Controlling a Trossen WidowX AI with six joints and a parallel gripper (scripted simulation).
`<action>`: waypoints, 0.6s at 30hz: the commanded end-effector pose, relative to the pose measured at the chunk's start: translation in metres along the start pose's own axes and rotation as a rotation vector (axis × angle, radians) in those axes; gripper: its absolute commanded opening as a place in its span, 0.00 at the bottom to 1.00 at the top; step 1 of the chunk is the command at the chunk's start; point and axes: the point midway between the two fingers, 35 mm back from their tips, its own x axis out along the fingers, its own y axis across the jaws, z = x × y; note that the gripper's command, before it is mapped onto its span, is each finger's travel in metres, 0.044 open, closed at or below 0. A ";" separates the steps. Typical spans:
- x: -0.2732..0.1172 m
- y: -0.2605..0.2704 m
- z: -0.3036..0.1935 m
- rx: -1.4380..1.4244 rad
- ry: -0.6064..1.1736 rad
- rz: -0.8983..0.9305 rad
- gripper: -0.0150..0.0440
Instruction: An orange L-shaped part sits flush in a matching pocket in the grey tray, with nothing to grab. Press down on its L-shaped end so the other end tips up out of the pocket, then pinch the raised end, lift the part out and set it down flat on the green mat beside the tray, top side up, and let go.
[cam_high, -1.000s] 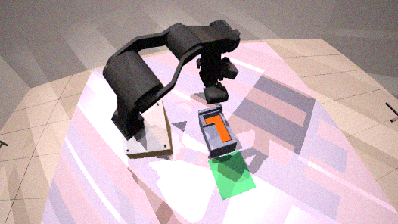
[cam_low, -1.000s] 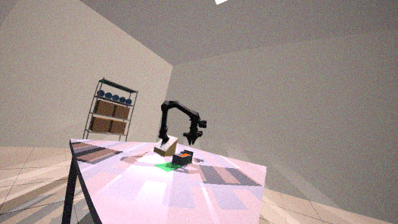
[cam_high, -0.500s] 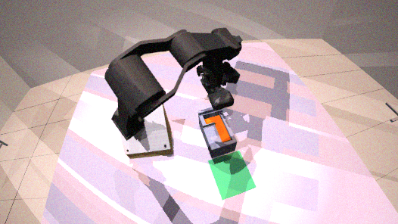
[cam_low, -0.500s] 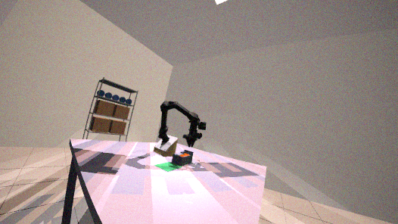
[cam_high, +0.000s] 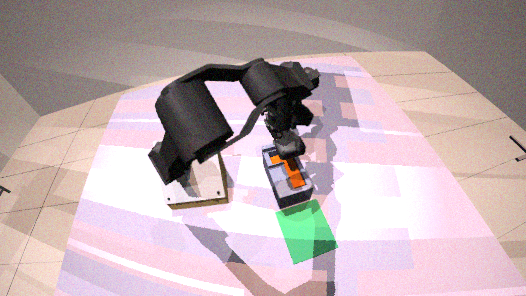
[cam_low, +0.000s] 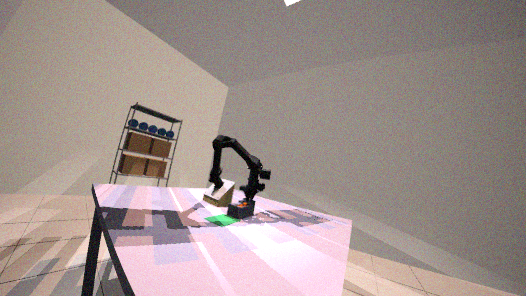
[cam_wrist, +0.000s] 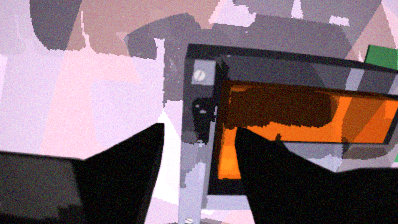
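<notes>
The orange L-shaped part lies in its pocket in the grey tray and looks level; no raised end shows. My gripper is partly open and empty, low above the tray's far end in the top view. In the wrist view the tray's end wall shows between the fingertips, and the right finger covers some of the part's L-shaped end. Whether a fingertip touches the part is hidden. The green mat has nothing on it.
A white-topped wedge-shaped block stands beside the tray, near the arm's base. The mat lies just beyond the tray's near end in the top view. A shelf rack with boxes stands far back.
</notes>
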 end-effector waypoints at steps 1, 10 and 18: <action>0.005 0.000 -0.002 -0.007 0.003 -0.005 0.56; 0.019 0.000 -0.001 -0.008 0.003 -0.005 0.56; 0.033 -0.001 -0.002 -0.007 0.003 -0.006 0.56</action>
